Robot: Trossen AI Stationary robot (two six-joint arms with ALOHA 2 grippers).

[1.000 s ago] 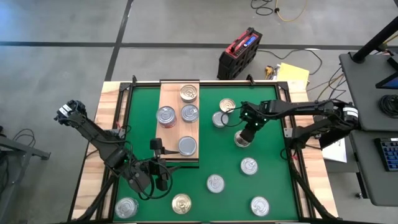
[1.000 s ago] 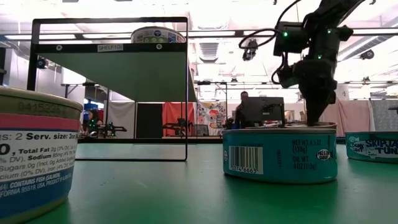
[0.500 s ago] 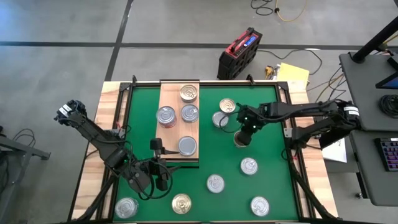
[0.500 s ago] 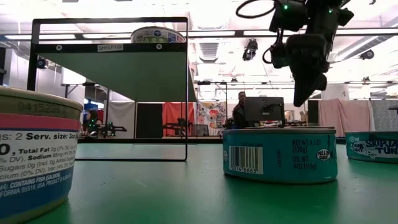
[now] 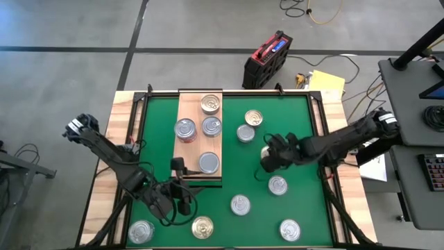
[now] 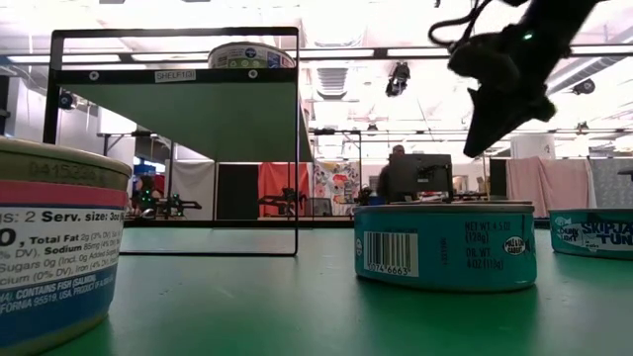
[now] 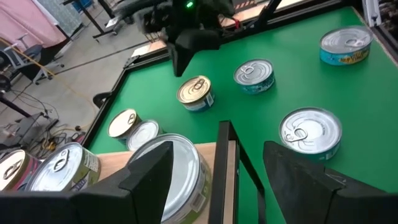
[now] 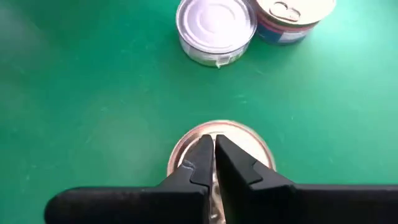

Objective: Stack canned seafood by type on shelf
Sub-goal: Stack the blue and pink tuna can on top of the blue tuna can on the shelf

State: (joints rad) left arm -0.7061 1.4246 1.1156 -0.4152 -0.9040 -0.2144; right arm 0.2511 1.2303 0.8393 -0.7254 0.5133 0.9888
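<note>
four tins (image 5: pixel 199 128) sit on the wooden shelf (image 5: pixel 187 148); the rest lie scattered on the green mat (image 5: pixel 229 182). the right gripper (image 8: pixel 213 155) hangs just above a gold-lidded tin (image 8: pixel 252 140), its fingers pressed together, so nothing is held. if it drops like this the closed tips would only poke the lid, skidding the tin or denting it, and two tins (image 8: pixel 216 29) lie not far beyond the fingertips. the left gripper (image 7: pixel 219 171) waits at the shelf's near end, fingers apart and empty, a silver tin (image 7: pixel 179 172) just beyond them, easy to knock.
</note>
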